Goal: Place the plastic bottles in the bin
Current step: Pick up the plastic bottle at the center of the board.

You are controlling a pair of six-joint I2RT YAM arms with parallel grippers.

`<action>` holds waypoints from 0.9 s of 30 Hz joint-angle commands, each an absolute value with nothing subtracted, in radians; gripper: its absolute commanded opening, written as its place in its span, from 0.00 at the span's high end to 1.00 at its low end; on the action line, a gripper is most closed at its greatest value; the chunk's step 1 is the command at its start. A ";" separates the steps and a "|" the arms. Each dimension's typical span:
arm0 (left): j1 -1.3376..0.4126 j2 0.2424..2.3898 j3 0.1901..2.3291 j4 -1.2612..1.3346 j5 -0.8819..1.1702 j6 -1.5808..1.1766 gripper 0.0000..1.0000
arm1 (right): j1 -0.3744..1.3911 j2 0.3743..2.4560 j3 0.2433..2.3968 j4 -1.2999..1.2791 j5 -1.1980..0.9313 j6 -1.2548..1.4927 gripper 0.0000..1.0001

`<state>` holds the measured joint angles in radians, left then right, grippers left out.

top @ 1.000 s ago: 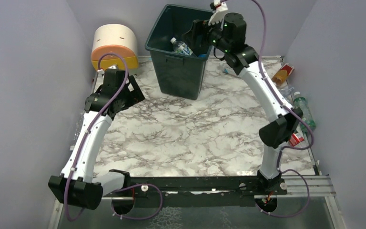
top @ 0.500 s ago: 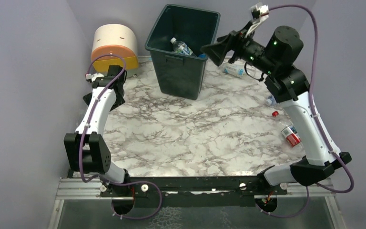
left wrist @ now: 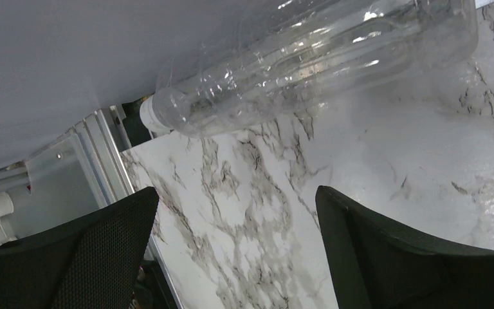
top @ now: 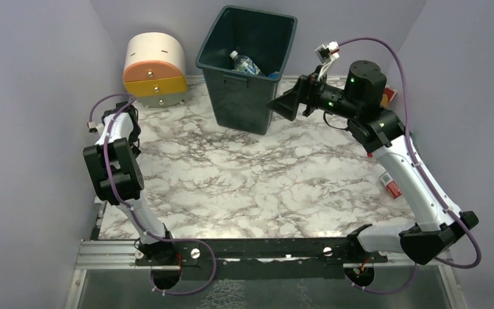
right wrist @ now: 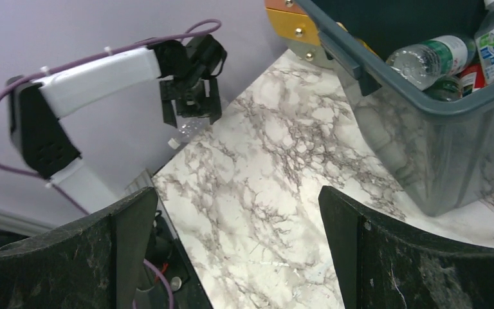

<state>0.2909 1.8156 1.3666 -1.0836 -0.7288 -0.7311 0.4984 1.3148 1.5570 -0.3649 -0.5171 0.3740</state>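
Where the desk (top: pixel 244 180) with its grey marble veins meets the pale lilac walls (top: pixel 32 96), the dark green bin (top: pixel 241 96) stands at the far side, and several plastic bottles (right wrist: pixel 434 58) with green and blue labels lie inside it. One clear bottle (left wrist: pixel 315 58) with a white cap lies on the desk against the left wall. The left arm is folded sharply, its tool (left wrist: pixel 235 196) spread wide just above this bottle. The right arm reaches up, its tool (right wrist: pixel 238 196) also spread, holding nothing, beside the bin's right wall.
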 commanded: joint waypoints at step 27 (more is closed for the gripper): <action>0.479 1.954 1.252 -0.591 -0.467 -0.206 0.05 | 0.507 1.133 1.340 -0.295 -0.580 0.333 0.01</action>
<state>0.4557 1.9518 1.3308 -0.5625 -0.5476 -0.1749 0.5030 1.1488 1.3636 -0.3325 -0.5667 0.3588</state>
